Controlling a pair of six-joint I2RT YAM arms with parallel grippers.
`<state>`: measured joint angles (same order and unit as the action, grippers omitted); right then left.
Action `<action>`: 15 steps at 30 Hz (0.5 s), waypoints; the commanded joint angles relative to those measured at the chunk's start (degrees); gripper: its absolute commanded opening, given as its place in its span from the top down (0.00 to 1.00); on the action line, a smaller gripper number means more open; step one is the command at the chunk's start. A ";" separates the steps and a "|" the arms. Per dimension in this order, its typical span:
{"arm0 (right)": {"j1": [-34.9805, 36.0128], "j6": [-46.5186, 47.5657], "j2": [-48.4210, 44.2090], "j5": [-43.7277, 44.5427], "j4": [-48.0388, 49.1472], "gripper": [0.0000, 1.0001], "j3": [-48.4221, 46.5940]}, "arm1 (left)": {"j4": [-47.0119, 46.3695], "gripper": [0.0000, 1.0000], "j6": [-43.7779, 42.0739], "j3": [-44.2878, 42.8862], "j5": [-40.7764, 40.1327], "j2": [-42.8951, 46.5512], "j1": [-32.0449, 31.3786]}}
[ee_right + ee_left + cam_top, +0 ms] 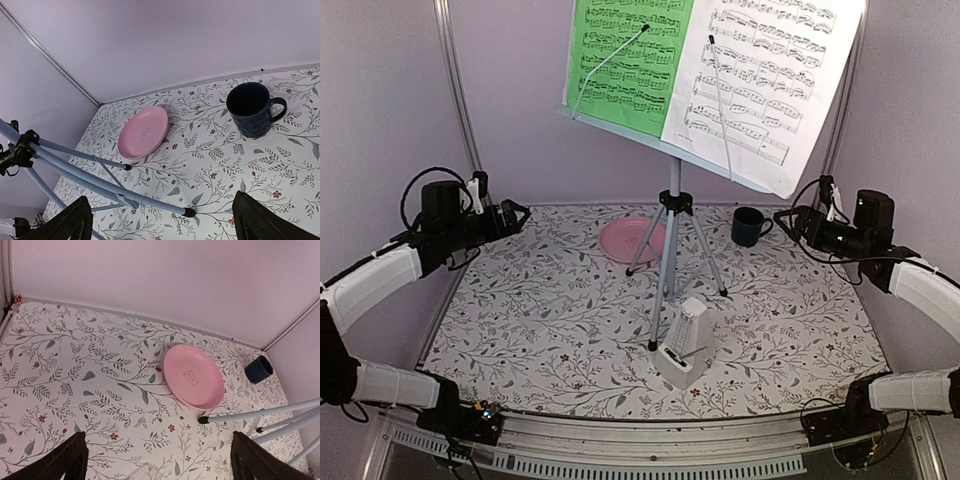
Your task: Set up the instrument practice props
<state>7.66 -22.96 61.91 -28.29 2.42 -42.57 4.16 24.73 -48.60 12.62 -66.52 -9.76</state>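
Note:
The grey-blue music stand (667, 250) stands upright on its tripod legs mid-table. A green music sheet (620, 55) and a white music sheet (765, 75) rest side by side on its desk, each under a thin wire retainer. The white pyramid metronome (682, 345) stands in front of the stand's near leg. My left gripper (518, 215) hangs open and empty at the left, above the cloth. My right gripper (790, 222) hangs open and empty at the right, near the mug. The tripod legs also show in the left wrist view (260, 412) and the right wrist view (100, 177).
A pink plate (632, 240) lies behind the stand's legs, also in the left wrist view (192, 376) and right wrist view (143, 132). A dark blue mug (750, 226) stands at the back right, also in the right wrist view (252, 115). Walls enclose the floral cloth (540, 320).

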 commanded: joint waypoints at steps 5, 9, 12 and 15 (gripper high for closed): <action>-3.88 -2.60 3.93 0.81 6.51 0.01 6.19 | 0.57 0.01 2.02 4.57 6.44 -5.77 4.67; -3.87 -4.57 5.88 2.23 9.88 0.01 10.12 | -2.04 0.01 1.98 10.36 4.53 -5.00 4.58; -3.88 -4.22 7.46 2.42 11.08 0.01 11.68 | -4.03 0.01 1.52 13.75 4.23 -3.16 4.21; -3.88 -2.85 8.29 0.83 12.59 0.01 13.13 | -5.03 0.01 0.71 16.07 2.98 -1.09 3.56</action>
<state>3.99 -26.37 69.38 -26.85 10.20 -31.05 3.22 26.41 -34.61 16.88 -70.98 -5.52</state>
